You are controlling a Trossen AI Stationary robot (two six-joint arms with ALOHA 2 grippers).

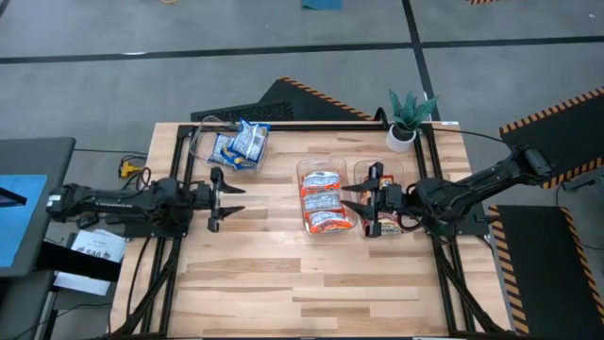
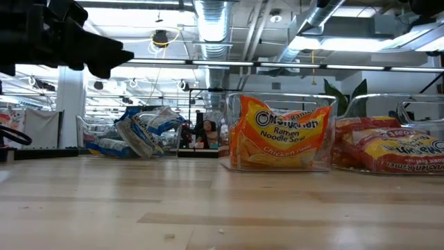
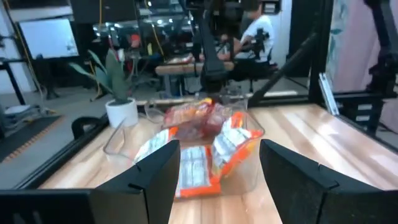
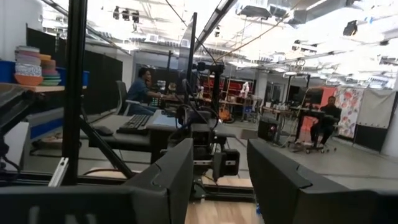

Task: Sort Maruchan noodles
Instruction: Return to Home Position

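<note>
The Maruchan noodles lie in three clear bins. Blue-and-white packets [image 1: 242,144] fill the bin at the table's far left [image 2: 142,132]. Orange-and-white packets [image 1: 324,201] are stacked in the middle bin [image 2: 281,135]. Red-and-yellow packets [image 2: 388,149] lie in the bin to its right, mostly hidden in the high view by my right gripper [image 1: 351,203]. That gripper is open above the two bins, with nothing between its fingers [image 4: 221,186]. My left gripper [image 1: 236,200] is open and empty near the table's left edge, pointing at the orange packets [image 3: 199,171].
A potted plant [image 1: 408,118] stands at the far right corner. A black frame rail [image 1: 311,124] runs along the table's far edge. Bare wood [image 1: 311,283] covers the near half of the table. People sit at desks in the room beyond.
</note>
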